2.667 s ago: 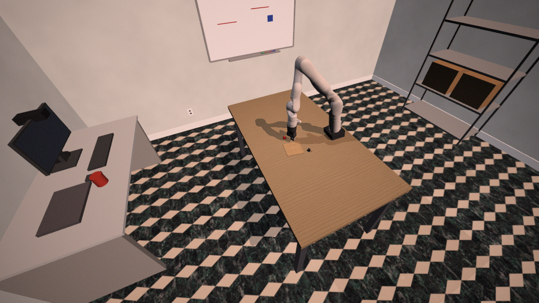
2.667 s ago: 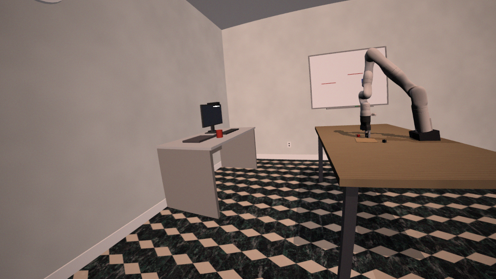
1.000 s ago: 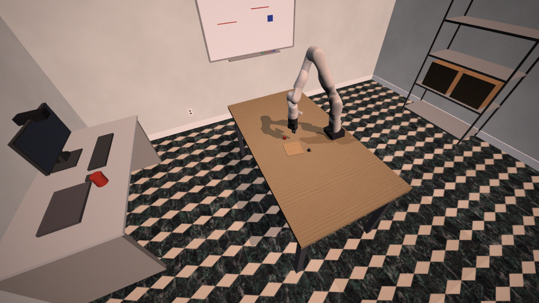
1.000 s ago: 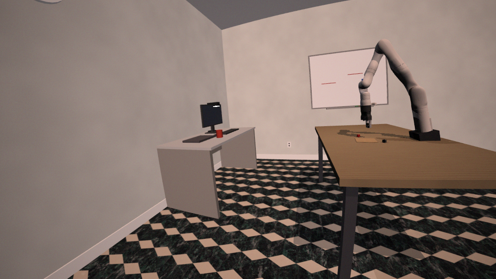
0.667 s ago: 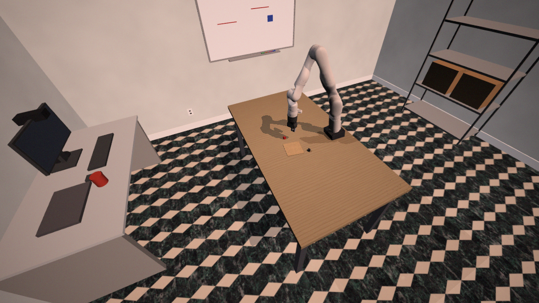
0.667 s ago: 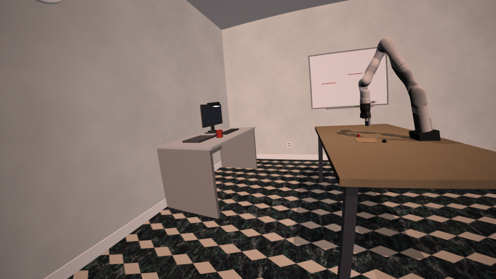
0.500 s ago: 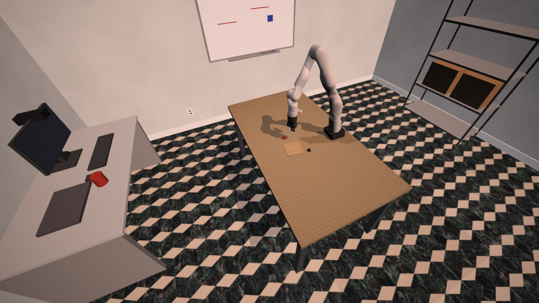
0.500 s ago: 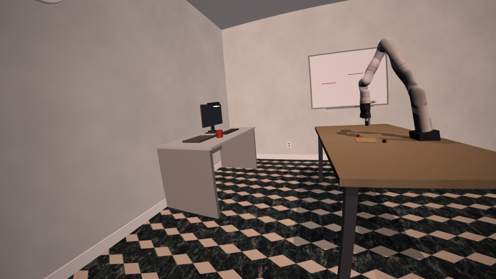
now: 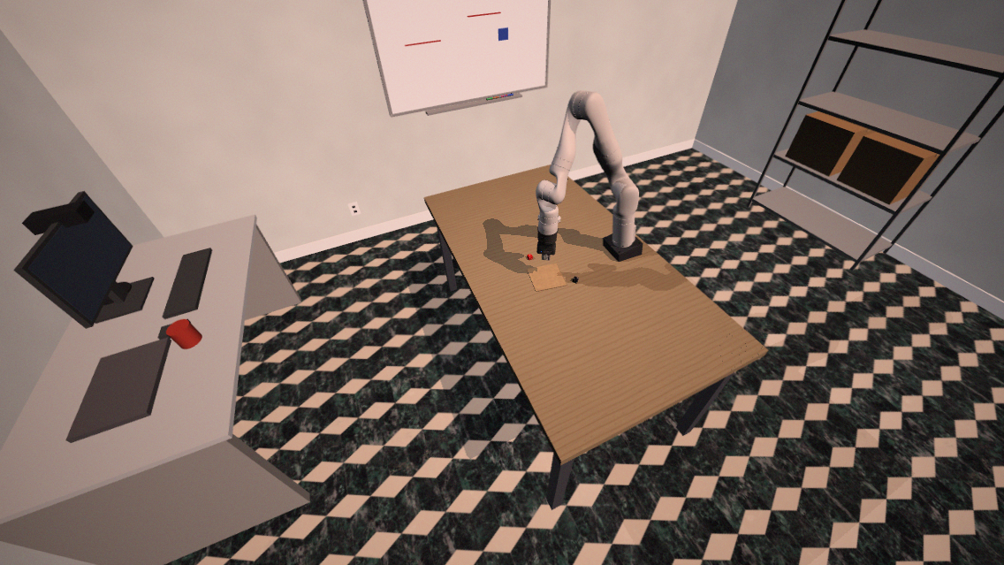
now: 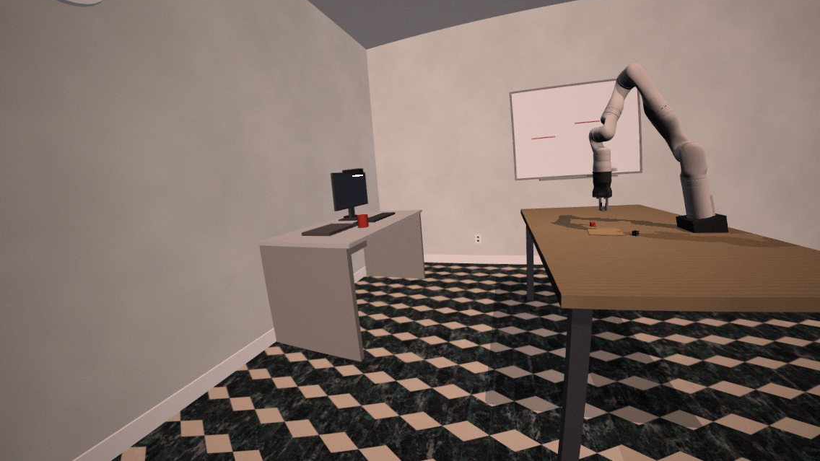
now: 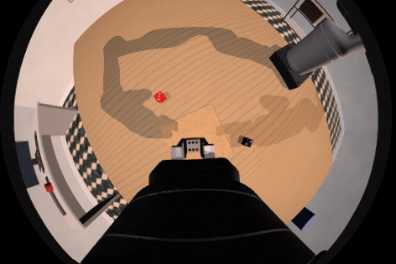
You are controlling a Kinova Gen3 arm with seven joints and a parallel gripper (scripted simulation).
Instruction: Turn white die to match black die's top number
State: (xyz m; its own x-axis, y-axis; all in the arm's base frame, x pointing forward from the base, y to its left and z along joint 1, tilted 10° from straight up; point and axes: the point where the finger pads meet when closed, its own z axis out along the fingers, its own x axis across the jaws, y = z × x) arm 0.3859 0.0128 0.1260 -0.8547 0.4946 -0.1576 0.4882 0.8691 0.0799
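Observation:
My gripper (image 11: 193, 144) is shut on the white die (image 11: 194, 145) and holds it well above the table, over the far edge of the tan mat (image 11: 207, 126). The die's face toward the wrist camera shows several dark pips. In the top view the gripper (image 9: 545, 255) hangs above the mat (image 9: 548, 278); in the exterior view the gripper (image 10: 603, 206) is clear of the table. The black die (image 9: 574, 278) lies on the table just right of the mat and also shows in the wrist view (image 11: 245, 142). The red die (image 9: 529, 255) lies on the table to the left of the gripper, off the mat.
The arm's base (image 9: 620, 248) stands on the table behind and right of the mat. The arm's shadow lies across the table's far half. A desk with a monitor and a red cup (image 9: 183, 333) stands at the left, a shelf (image 9: 880, 122) at the right.

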